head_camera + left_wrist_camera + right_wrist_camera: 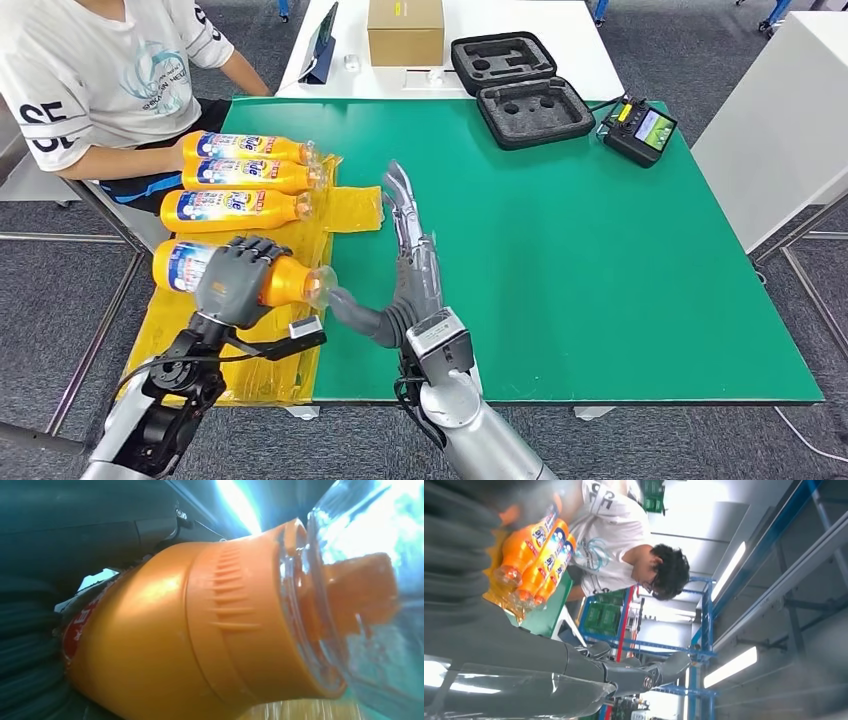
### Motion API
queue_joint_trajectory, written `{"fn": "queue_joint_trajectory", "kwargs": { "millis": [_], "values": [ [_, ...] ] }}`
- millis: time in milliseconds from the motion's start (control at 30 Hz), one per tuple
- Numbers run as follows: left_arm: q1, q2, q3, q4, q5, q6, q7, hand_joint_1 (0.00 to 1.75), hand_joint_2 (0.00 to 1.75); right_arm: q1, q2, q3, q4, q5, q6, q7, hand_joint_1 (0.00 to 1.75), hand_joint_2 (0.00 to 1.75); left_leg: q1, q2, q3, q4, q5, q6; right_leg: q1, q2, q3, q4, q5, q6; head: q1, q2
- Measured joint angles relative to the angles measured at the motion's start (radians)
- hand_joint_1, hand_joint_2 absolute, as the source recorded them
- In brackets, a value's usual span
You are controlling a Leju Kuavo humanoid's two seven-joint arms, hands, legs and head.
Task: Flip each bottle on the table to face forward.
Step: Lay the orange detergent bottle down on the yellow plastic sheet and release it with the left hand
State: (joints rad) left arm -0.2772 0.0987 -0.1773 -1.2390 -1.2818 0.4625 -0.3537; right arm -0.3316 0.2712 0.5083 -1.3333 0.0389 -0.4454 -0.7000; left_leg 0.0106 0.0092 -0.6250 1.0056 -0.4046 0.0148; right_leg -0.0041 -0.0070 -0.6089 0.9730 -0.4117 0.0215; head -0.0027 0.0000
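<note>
Gripping the nearest orange bottle (262, 274) from above, left hand (234, 279), right hand (405, 262) flat, fingers straight, empty

Orange bottles (243, 176) with blue-and-white labels lie on yellow film (352, 210), green table (600, 250).

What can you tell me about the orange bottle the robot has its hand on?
The orange bottle looks like glossy plastic, with a blue, red and white label on its body and a clear cap over an orange ribbed collar and nozzle. It is held on its side above the yellow sheet, nearest the robot of four bottles, cap pointing toward the green table top. The left hand grips its middle from above; the right hand's thumb reaches the cap.
</note>
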Motion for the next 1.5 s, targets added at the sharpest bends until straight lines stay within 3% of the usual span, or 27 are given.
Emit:
{"fn": "queue_joint_trajectory", "kwargs": {
  "millis": [133,267,767,1067,1133,1200,1300,1433,1500],
  "values": [
    [-0.02,0.013,-0.039,0.065,0.05,-0.152,-0.026,1.75,1.75,0.0,0.0,0.0,0.003,0.001,0.016,0.0,0.0,1.75,0.0,0.0,0.0,0.0,0.0,0.0,0.0,0.0,0.0,0.0,0.0,0.0,0.0,0.0],
    [-0.064,0.024,-0.068,0.136,0.103,-0.239,-0.057,1.75,1.75,-0.001,0.0,0.0,0.01,0.005,0.021,0.0,0.0,1.75,0.0,0.0,0.0,0.0,0.0,0.0,0.0,-0.001,0.0,0.0,0.0,0.0,0.0,0.0],
    [-0.162,0.043,-0.12,0.244,0.156,-0.378,-0.074,1.75,1.75,0.0,0.0,0.0,0.032,0.012,0.033,0.0,0.0,1.75,0.0,0.0,0.0,0.0,0.0,0.0,0.0,0.0,0.0,0.0,0.0,0.0,0.0,0.0],
    [-0.207,0.062,-0.162,0.315,0.112,-0.417,-0.024,1.73,1.75,0.0,0.0,-0.006,0.051,-0.006,0.063,0.0,0.0,1.75,0.0,0.0,0.0,0.0,0.0,0.0,0.0,-0.001,0.0,0.0,0.0,0.0,0.0,0.0],
    [-0.214,0.064,-0.169,0.325,0.104,-0.416,-0.016,1.54,1.75,0.0,0.0,-0.008,0.055,-0.006,0.067,0.0,0.0,1.75,0.0,-0.001,0.0,0.0,0.0,0.0,0.0,-0.001,0.001,0.0,0.0,0.0,0.0,0.0],
    [-0.22,0.065,-0.177,0.335,0.087,-0.414,0.001,1.18,1.75,0.0,0.0,-0.011,0.058,-0.006,0.072,0.0,0.0,1.75,0.0,-0.001,0.001,0.0,0.0,0.0,0.0,0.0,0.001,0.0,0.0,0.0,0.0,0.0],
    [-0.232,0.067,-0.191,0.356,0.063,-0.42,0.032,0.79,1.75,0.0,0.001,-0.017,0.063,-0.006,0.076,0.0,0.0,1.75,0.0,-0.001,0.002,0.0,0.0,0.0,0.0,-0.001,0.003,0.0,0.0,0.0,0.0,0.0],
    [-0.256,0.067,-0.204,0.391,0.052,-0.439,0.052,0.07,1.75,0.0,0.003,-0.019,0.067,-0.002,0.076,0.0,0.0,1.75,0.0,-0.001,0.006,0.0,0.0,0.0,0.0,-0.001,0.007,0.0,0.0,0.0,0.0,0.0],
    [-0.267,0.066,-0.209,0.406,0.061,-0.455,0.05,0.0,1.75,0.0,0.003,-0.021,0.068,-0.001,0.074,0.0,0.0,1.75,0.0,-0.001,0.007,0.0,0.0,0.0,0.0,0.0,0.008,0.0,0.0,0.0,0.0,0.0]
  ]
}}
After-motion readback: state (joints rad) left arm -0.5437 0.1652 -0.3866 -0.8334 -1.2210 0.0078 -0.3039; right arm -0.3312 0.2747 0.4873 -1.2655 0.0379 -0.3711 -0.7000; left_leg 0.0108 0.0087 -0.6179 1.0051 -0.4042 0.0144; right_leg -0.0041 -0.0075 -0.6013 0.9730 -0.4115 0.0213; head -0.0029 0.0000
